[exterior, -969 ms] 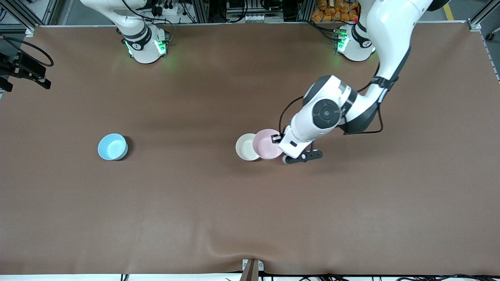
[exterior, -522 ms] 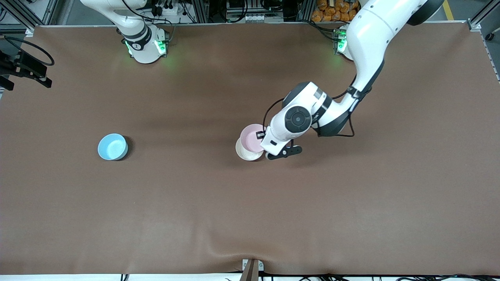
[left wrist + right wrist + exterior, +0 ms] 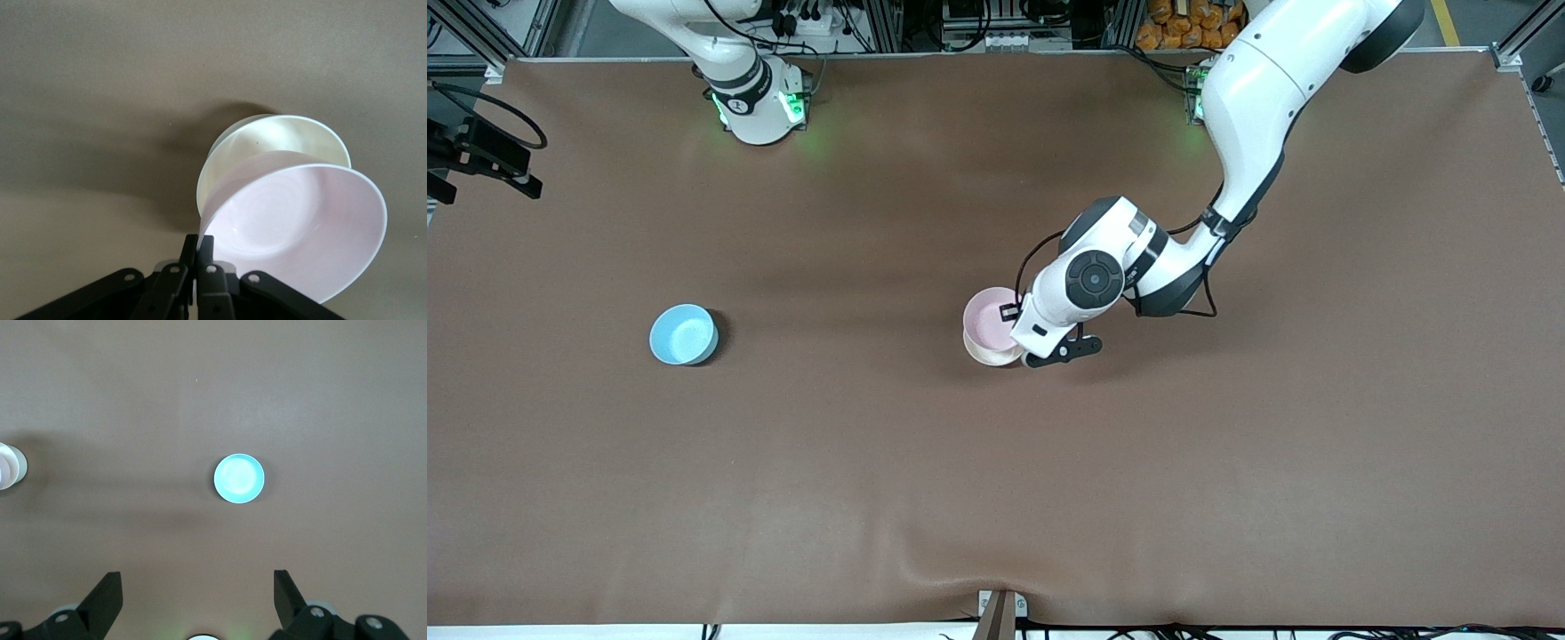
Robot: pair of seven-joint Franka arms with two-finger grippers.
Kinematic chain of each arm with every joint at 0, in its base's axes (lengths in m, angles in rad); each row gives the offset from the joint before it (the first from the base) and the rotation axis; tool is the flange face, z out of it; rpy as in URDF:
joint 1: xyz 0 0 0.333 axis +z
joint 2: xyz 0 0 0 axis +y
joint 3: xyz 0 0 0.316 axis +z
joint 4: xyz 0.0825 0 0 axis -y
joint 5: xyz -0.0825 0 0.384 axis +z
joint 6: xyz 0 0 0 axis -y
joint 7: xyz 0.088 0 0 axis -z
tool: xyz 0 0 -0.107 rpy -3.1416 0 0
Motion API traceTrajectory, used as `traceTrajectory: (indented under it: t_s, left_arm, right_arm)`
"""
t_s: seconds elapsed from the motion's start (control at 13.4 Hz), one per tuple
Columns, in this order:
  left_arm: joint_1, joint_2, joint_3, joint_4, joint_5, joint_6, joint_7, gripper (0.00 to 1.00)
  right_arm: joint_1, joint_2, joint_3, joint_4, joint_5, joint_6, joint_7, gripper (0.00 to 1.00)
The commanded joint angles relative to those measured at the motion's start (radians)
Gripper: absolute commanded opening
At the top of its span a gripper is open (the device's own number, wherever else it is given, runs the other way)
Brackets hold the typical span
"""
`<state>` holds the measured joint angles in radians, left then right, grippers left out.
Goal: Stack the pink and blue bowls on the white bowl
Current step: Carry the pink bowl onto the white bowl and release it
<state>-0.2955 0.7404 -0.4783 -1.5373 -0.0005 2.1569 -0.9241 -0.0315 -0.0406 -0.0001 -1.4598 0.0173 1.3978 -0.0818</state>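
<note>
Item 1: pink bowl [image 3: 989, 318], qty 1, centre of front view, held tilted over white bowl [image 3: 987, 354], overlapping most of it; not yet seated. Item 2: white bowl, qty 1, on brown surface [image 3: 996, 462], only its lower rim showing in front view; in left wrist view its rim peeks out from under the pink one. Item 3: blue bowl [image 3: 683, 334], qty 1, mid-left of front view, toward right arm's end, well apart from the other two, untouched. Bowls total: 3. Item 4: left pincer [image 3: 198, 248], qty 1, clenched on pink bowl's rim, thin wall pinched betw. fingertips at one edge only. Item 5: right pincer [image 3: 197, 590], qty 1, released, jaws wide, high over blue bowl, empty; that arm waits. Risks, judged: (a) pink bowl hangs slanted from a one-sided rim pinch, so if let go while tilted it prob. lands askew, rocks, or slides off white bowl's glossy rim; (b) lowering off-centre could catch white bowl's edge and shove or tip it; (c) glossy wall may slip in the pinch; (d) retracting before fingertips clear the rim could drag the pink bowl back out. Step in hand: lowering pink into white; blue still to do.
</note>
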Motion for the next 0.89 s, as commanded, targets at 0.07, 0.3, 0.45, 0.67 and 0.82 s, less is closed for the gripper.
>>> traceTrajectory:
  t_s: [0.07,0.3,0.45,0.67,0.82]
  left_arm:
    - [-0.011,0.026,0.007,0.028,-0.019,0.015,-0.002,0.0]
    - [-0.013,0.04,0.007,0.026,-0.016,0.043,-0.005,0.0]
    - [-0.014,0.042,0.007,0.026,-0.013,0.044,-0.004,0.0]
    - [-0.013,0.05,0.009,0.026,-0.01,0.044,0.001,0.0]
    - [-0.013,0.051,0.009,0.026,-0.013,0.044,-0.007,0.77]
  right_arm:
    - [-0.021,0.008,0.011,0.015,0.018,-0.014,-0.006,1.0]
    - [-0.019,0.008,0.011,0.015,0.018,-0.013,-0.006,1.0]
    - [-0.019,0.008,0.011,0.015,0.018,-0.013,-0.006,1.0]
    - [-0.021,0.008,0.011,0.016,0.018,-0.013,-0.007,1.0]
    - [-0.021,0.008,0.011,0.016,0.018,-0.011,-0.007,1.0]
